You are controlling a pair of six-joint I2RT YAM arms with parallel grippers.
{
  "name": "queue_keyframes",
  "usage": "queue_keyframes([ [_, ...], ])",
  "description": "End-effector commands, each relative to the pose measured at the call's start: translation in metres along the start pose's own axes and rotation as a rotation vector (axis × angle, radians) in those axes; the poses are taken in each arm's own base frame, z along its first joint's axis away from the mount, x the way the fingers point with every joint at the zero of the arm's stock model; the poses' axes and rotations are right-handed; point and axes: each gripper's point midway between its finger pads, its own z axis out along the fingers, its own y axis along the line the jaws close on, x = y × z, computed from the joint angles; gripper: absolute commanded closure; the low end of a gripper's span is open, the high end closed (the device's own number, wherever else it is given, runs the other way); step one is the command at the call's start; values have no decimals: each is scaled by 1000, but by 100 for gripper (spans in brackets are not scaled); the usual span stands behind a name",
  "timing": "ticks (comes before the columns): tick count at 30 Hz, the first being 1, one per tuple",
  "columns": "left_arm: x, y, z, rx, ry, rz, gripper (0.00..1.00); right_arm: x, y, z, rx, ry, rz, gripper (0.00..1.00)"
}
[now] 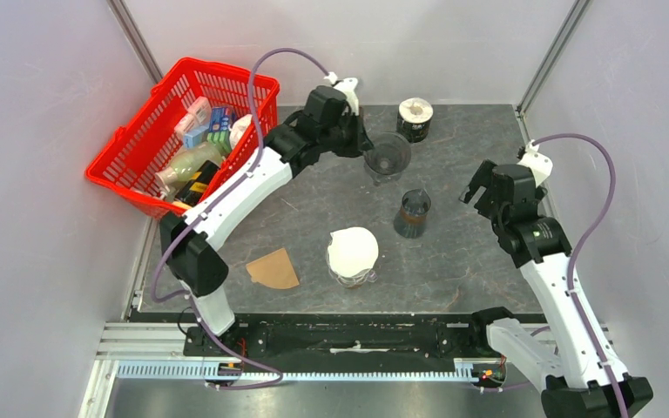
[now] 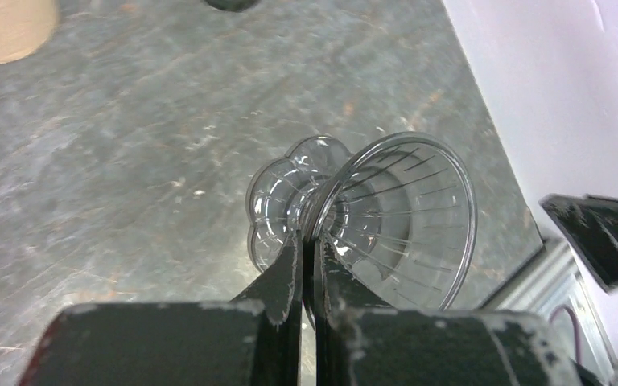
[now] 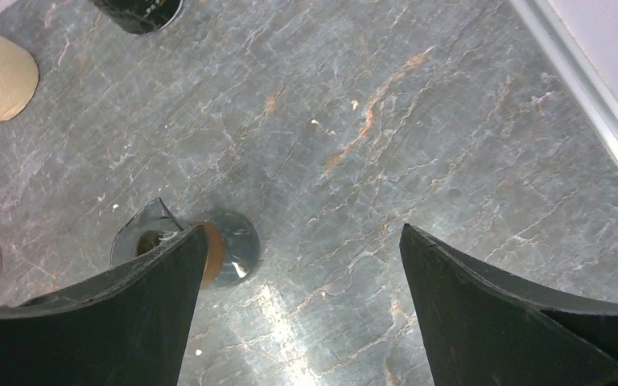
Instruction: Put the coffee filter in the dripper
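Top external view: above the grey table (image 1: pixel 470 261), the left gripper (image 2: pixel 312 241) is pinched tight on the clear dripper's (image 1: pixel 388 157) rim. The right gripper (image 3: pixel 303 233) hangs with jaws wide, holding nothing. A brown coffee filter (image 1: pixel 273 269) lies flat, well apart from the dripper.

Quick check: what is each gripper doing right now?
Left gripper: shut on the rim of the clear dripper.
Right gripper: open, holding nothing.
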Motion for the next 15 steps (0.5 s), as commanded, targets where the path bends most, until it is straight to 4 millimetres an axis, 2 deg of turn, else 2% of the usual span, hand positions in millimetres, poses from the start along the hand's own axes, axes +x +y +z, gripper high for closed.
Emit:
queue_keyframes([
  [1, 6, -40, 4, 86, 61, 111, 98, -8, -14, -6, 48, -58, 18, 3],
  [7, 22, -69, 27, 149, 148, 99, 98, -10, -18, -8, 61, -73, 15, 3],
  [15, 50, -80, 48, 143, 274, 71, 98, -9, -20, -7, 72, -72, 10, 3],
])
